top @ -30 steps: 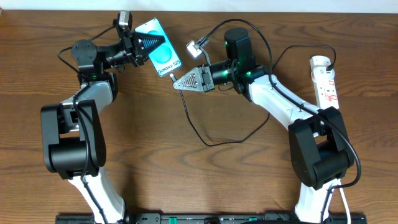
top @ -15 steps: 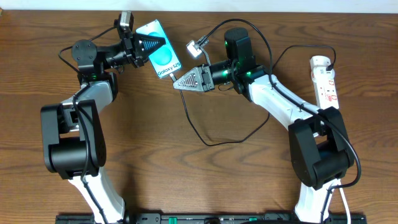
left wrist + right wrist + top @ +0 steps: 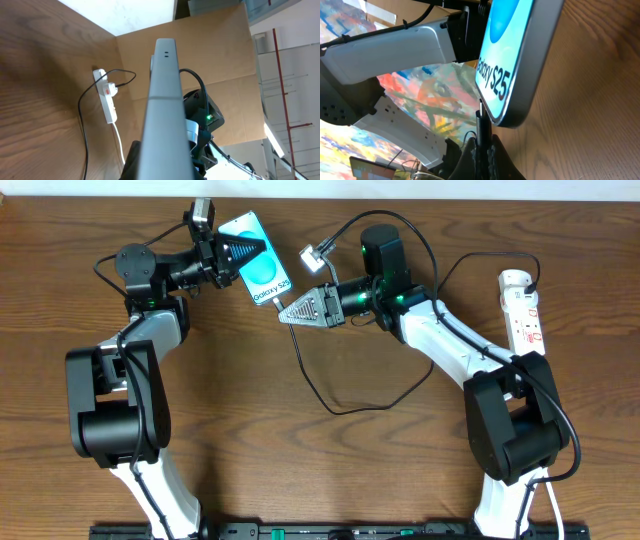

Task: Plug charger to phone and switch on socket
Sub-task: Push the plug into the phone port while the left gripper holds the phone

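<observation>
My left gripper (image 3: 243, 250) clamps the phone (image 3: 262, 272) at 11 o'clock. My right gripper (image 3: 284, 316) pinches the charger (image 3: 481, 127), plug right at the phone's end. The socket (image 3: 522, 305) lies at 3 o'clock.

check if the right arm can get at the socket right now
Probably yes: the socket lies just beyond that arm's elbow, but the right gripper is shut on the charger.

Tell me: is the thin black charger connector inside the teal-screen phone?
Cannot tell: the connector touches the phone at its bottom edge; port hidden.
</observation>
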Tool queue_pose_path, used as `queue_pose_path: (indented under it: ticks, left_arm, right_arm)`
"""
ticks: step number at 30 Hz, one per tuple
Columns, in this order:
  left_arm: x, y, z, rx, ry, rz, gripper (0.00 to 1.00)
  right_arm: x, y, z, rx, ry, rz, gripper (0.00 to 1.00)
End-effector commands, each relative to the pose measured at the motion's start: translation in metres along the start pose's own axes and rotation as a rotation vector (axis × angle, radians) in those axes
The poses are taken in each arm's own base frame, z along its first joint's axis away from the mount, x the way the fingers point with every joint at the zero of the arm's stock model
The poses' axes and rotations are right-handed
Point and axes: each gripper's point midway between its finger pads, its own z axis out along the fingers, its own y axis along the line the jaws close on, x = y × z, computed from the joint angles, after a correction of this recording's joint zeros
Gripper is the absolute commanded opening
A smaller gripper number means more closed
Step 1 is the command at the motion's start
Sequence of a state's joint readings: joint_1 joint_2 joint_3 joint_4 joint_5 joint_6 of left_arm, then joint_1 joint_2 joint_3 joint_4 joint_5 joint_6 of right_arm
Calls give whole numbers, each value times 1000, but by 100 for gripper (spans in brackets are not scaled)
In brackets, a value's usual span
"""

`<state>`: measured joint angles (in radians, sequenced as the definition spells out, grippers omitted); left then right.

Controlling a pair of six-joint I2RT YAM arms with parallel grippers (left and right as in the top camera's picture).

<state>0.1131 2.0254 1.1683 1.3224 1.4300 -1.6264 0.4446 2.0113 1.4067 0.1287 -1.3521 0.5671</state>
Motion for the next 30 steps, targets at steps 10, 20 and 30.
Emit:
queue_pose_path:
  ticks: [10, 20, 30]
  left_arm:
    - [-2, -3, 0, 5, -16, -8, 7]
    - [1, -2, 0, 2, 2, 13, 7]
    - [5, -2, 0, 0, 25, 28, 7]
  right_arm:
    - [0, -5, 1, 9, -4, 29, 1]
    - [0, -5, 1, 9, -5, 28, 1]
    - [-4, -3, 1, 5, -12, 19, 1]
